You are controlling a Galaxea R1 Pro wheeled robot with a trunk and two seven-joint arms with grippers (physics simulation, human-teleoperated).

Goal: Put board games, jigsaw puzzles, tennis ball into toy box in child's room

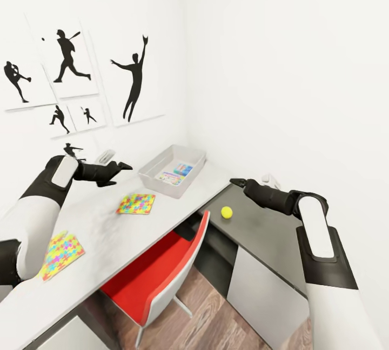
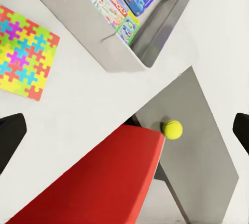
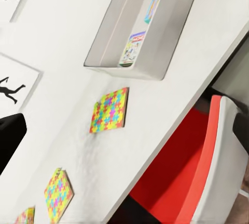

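**At the desk corner: games boxed, ball and puzzles outstanding**

In the toy box (image 1: 148,172) lie board games (image 2: 115,1). Tennis ball (image 1: 226,212) sits near the dark section's front edge; jigsaw puzzles (image 1: 135,203) lie on the pale top. Both left gripper (image 1: 120,166) and right gripper (image 1: 238,182) hang released, empty. Judged next: right arm closes on the ball.

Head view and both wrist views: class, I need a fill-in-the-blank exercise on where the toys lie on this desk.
1. The tennis ball lies on the ____ grey section of the table.
2. The toy box already holds ____ board games.
3. The chair at the table has a ____ seat.
4. The jigsaw puzzles lie ____ the toy box.

Missing words: dark; two; red; outside
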